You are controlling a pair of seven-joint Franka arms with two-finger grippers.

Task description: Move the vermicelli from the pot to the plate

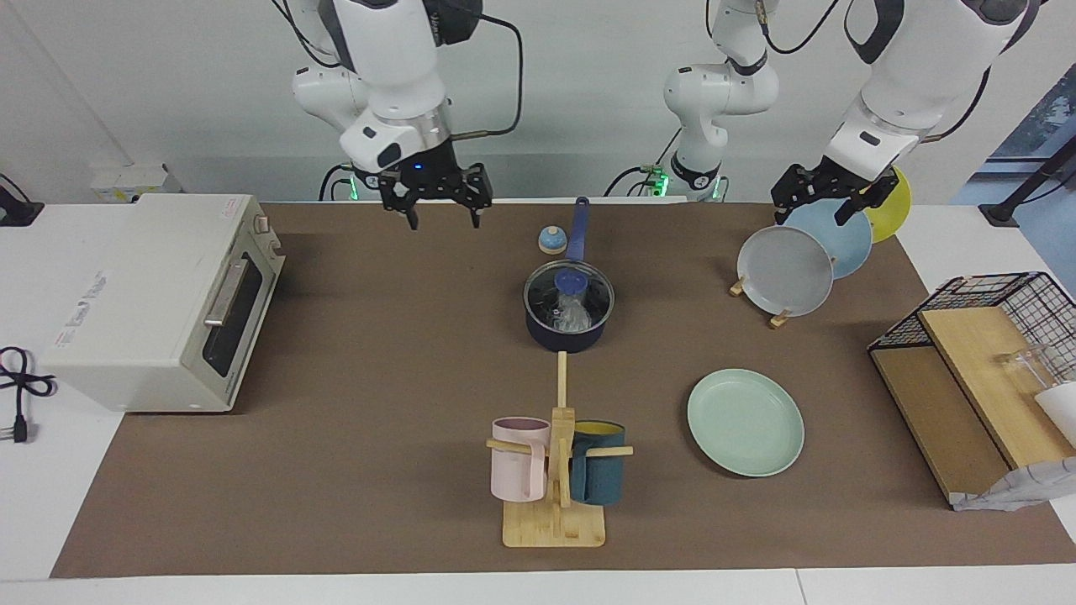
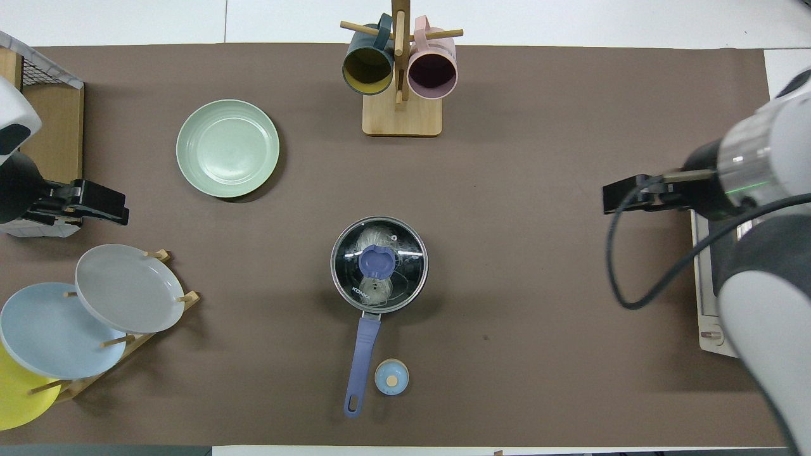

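The dark navy pot (image 1: 569,332) stands mid-table with its long blue handle (image 2: 363,354) pointing toward the robots. A glass lid with a blue knob (image 2: 375,261) covers it. The whitish vermicelli (image 2: 368,240) shows through the lid, also in the facing view (image 1: 575,316). The mint-green plate (image 1: 746,422) lies empty, farther from the robots than the pot and toward the left arm's end; it also shows in the overhead view (image 2: 227,148). My right gripper (image 1: 443,220) hangs open and empty above the mat, toward the oven's end. My left gripper (image 1: 814,214) hangs open beside the plate rack.
A plate rack holds a grey plate (image 1: 784,270), a light blue plate (image 1: 843,238) and a yellow plate (image 1: 893,206). A mug rack (image 1: 555,470) carries a pink mug and a teal mug. A toaster oven (image 1: 160,302), a small blue bell (image 1: 551,240) and a wire basket (image 1: 983,370) also stand here.
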